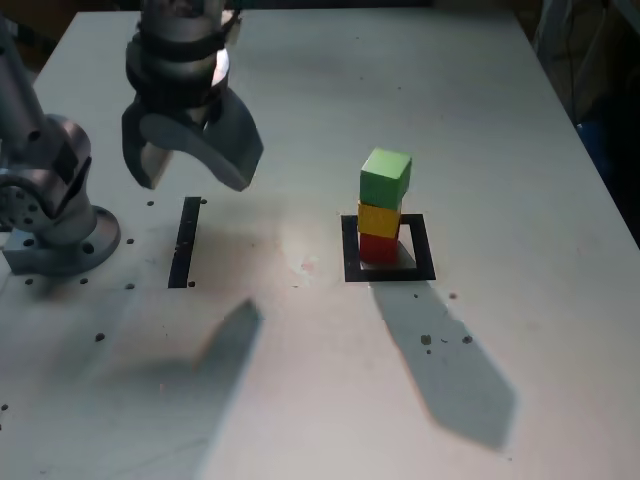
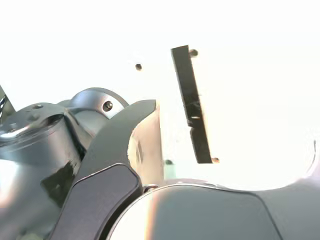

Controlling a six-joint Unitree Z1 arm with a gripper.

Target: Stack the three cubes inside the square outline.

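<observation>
White tabletop (image 1: 480,120), speckled with small dark dots. At 3 o'clock of centre, square outline (image 1: 421,246) holding stack: red cube (image 1: 378,249), yellow cube (image 1: 379,219), green cube (image 1: 385,177) uppermost. At 10 o'clock, gripper (image 1: 192,172) raised, spread wide, empty, above black strip (image 1: 186,241).

You're looking at a pale grey bench (image 1: 330,380) with small dark specks. The square outline (image 1: 388,272) lies flat on it, the red cube (image 1: 377,248) inside; a narrow black strip (image 1: 185,242) and the arm's base (image 1: 55,240) sit toward the exterior view's left.
</observation>
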